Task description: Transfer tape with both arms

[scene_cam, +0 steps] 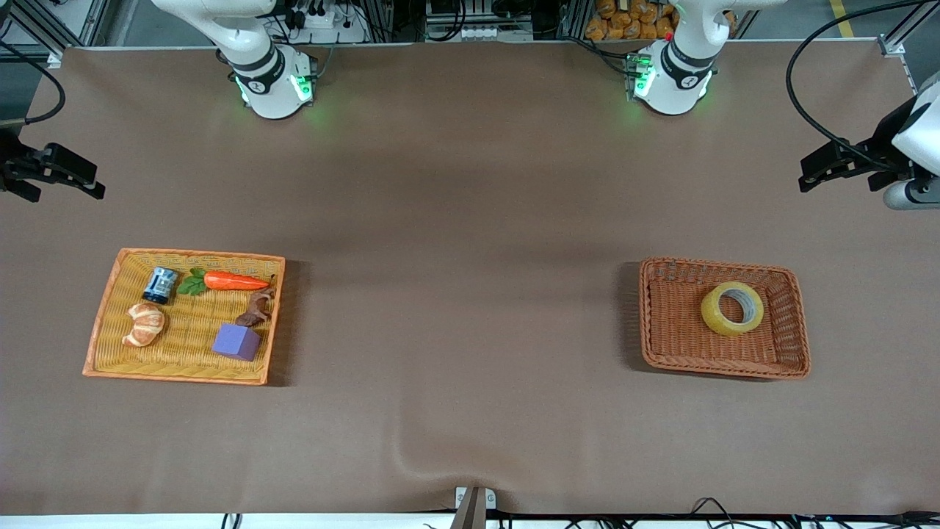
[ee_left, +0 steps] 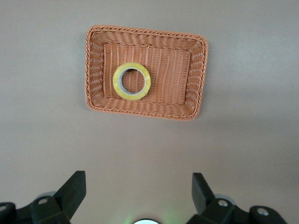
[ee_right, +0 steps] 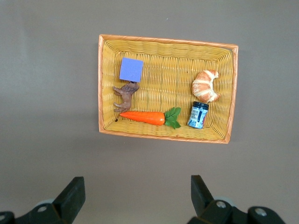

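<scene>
1. Lying flat in the brown basket (scene_cam: 797, 323), toward the left arm's end of the table: tape (scene_cam: 732, 308), a yellow ring with a grey core, nearer the basket's farther rim.
2. Hovering high over bare tablecloth (scene_cam: 470, 220) at that end, away from the basket: left gripper (ee_left: 138, 193), fingers spread wide, holding nothing.
3. Hanging high over bare tablecloth at the right arm's end: right gripper (ee_right: 138, 193), fingers likewise apart and empty.
4. Resting in the yellow basket (scene_cam: 103, 345) at that end: carrot (scene_cam: 235, 281), croissant (scene_cam: 145, 324), purple block (scene_cam: 236, 342), blue can (scene_cam: 160, 285), brown animal figure (scene_cam: 257, 308).
5. Touching neither basket: both grippers.
</scene>
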